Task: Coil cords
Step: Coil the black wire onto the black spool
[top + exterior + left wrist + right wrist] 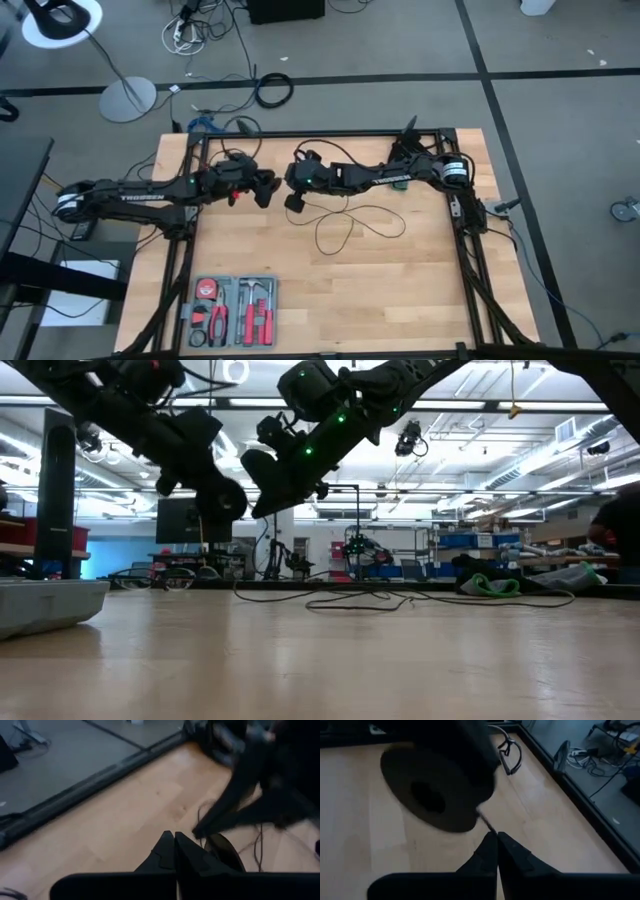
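Note:
The cord, thin and black, lies in loose loops on the wooden table right of centre, seen flat on the boards in the low view. One run rises to my right gripper, which is shut on it. My left gripper's round black part hangs just beyond those fingertips, above the table. My left gripper is shut and meets the right one mid-table. A dark rounded part of the right one shows right beside its fingers. My right gripper pinches the thin cord between its fingertips, a short way from my left gripper. The fingers slant down toward the table's left. The pinched part is lifted clear, and the rest of the cord trails slack to the loops on the table. My left gripper has the right one close against its side; whether it touches it, I cannot tell.
A grey tool case with red-handled tools lies by the near edge, left of centre. A black frame rail borders the far side. A green item sits at the far right. Bare wood spreads near right.

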Action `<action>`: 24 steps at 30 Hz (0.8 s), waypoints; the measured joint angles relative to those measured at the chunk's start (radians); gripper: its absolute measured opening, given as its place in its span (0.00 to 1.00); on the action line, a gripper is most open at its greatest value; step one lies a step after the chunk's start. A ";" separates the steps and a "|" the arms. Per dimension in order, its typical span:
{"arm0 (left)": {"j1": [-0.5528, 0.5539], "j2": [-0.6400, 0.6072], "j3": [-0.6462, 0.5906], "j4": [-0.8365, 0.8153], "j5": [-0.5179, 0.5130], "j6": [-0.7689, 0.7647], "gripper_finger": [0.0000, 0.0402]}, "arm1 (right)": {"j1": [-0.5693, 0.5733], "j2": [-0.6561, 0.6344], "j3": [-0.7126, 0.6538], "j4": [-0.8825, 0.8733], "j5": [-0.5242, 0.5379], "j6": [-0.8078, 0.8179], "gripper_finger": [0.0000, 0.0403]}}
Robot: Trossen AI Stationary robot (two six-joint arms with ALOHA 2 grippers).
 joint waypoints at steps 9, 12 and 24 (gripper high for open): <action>0.026 -0.075 0.001 0.008 -0.001 0.018 0.00 | -0.005 0.006 -0.004 -0.030 -0.062 0.002 0.13; 0.026 -0.088 0.002 0.013 -0.007 0.018 0.00 | -0.003 0.010 -0.002 -0.056 -0.070 0.025 0.20; 0.026 -0.158 0.002 0.013 -0.090 0.030 0.00 | 0.011 0.014 -0.022 -0.041 -0.074 0.073 0.31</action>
